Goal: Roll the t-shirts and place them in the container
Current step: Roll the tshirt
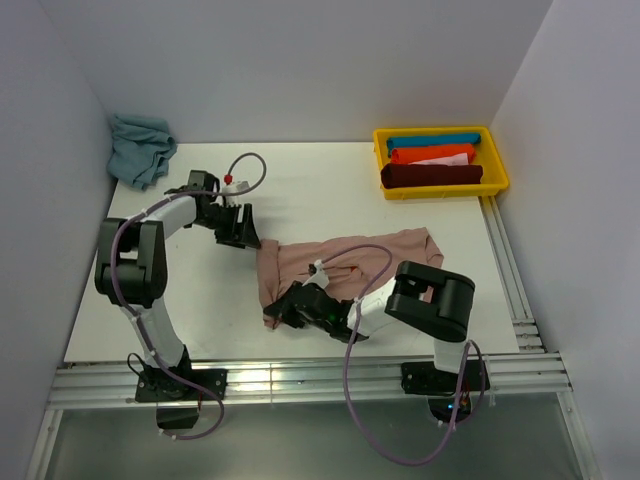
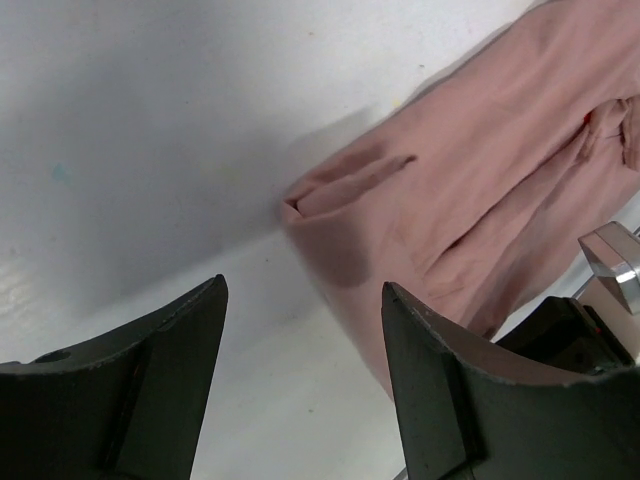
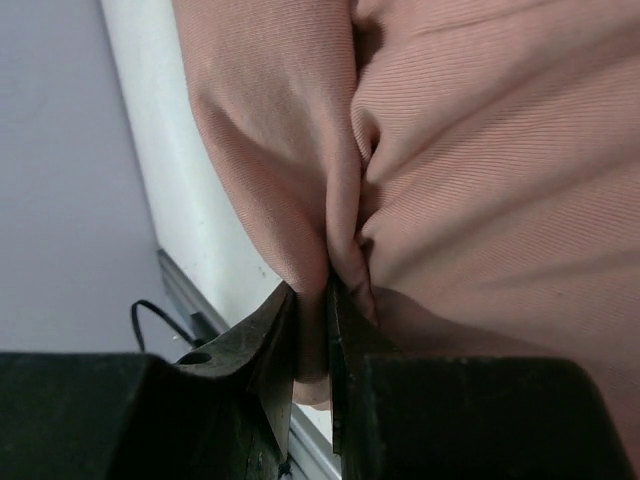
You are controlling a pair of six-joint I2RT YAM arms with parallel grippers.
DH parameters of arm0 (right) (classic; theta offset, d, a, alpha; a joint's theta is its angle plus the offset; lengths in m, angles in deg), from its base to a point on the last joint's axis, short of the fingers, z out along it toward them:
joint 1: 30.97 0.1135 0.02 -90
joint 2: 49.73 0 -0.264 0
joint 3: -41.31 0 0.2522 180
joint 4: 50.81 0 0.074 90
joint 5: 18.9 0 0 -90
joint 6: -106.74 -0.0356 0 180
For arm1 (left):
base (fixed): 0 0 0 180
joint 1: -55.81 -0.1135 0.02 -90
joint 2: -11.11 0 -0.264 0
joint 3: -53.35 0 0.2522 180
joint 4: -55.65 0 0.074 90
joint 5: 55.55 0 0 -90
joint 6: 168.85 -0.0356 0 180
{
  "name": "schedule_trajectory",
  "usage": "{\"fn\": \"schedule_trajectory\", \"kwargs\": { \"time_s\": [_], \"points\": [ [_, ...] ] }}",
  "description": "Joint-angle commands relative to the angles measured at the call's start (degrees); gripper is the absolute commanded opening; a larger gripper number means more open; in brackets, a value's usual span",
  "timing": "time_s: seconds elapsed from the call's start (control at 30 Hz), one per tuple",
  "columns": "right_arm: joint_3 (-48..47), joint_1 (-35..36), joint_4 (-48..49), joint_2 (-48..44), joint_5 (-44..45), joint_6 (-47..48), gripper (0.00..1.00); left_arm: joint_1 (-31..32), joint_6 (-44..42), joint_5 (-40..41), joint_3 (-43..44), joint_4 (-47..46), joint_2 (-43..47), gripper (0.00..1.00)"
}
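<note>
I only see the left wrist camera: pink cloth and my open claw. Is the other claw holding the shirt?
Observer: Yes, the right claw is shut on a fold of the pink shirt, at its near-left corner.
Child: Are any shirts rolled already?
Observer: A yellow bin at the far right holds rolled shirts, blue, orange and dark red.
Child: Anything else there?
Observer: A crumpled blue cloth lies in the far-left corner.

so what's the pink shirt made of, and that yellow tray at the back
The pink t-shirt looks like a soft, matte knit fabric, probably cotton jersey: fine ribbing shows up close, and it bunches into folds where the right gripper pinches it. The yellow tray is likely moulded plastic, going by its uniform bright colour and rigid, smooth rim.
</note>
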Motion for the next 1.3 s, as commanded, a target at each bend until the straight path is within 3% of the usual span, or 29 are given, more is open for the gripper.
{"fn": "schedule_trajectory", "kwargs": {
  "time_s": [0.0,0.3,0.4,0.47,0.6,0.63,0.7,0.73,0.93,1.1,1.27],
  "points": [
    [2.6,-0.4,8.4,1.4,-3.1,-3.8,0.1,0.6,0.4,-2.6,-0.8,-3.8,-1.9,0.69],
    [4.3,-0.8,14.4,4.3,-4.2,-6.2,0.1,5.0,5.0,0.2,1.4,-5.5,-4.6,0.66],
    [4.7,-0.9,13.6,4.5,-3.9,-6.7,0.11,5.6,5.6,2.2,3.4,-3.8,-5.0,0.6],
    [3.8,-0.9,11.2,3.8,-3.4,-6.1,0.12,6.5,5.4,3.2,4.8,-1.0,-5.6,0.51],
    [0.5,-0.4,-1.0,1.1,-1.0,-3.0,0.16,8.4,5.8,9.2,6.6,2.0,-4.8,0.23],
    [-1.1,-0.2,-3.1,0.6,-0.5,-2.5,0.17,8.7,5.6,9.9,7.0,2.8,-4.7,0.11],
    [-2.8,0.1,-9.4,-0.1,1.1,-0.9,0.21,9.6,5.4,10.9,8.1,5.1,-4.8,0.05],
    [-4.8,0.5,-11.8,-0.6,1.7,-0.3,0.28,9.9,5.1,12.7,8.4,5.6,-4.8,0.0],
    [-20.2,3.3,-41.9,-0.8,11.4,3.7,0.52,11.5,4.9,17.2,10.3,8.5,-5.8,0.0],
    [-31.4,6.2,-61.5,1.4,17.1,5.2,0.56,12.0,5.2,18.8,10.6,9.1,-6.1,0.0],
    [-42.4,7.3,-72.4,4.1,22.3,6.9,0.56,12.7,5.3,19.9,10.7,9.4,-6.2,0.0]
  ]
}}
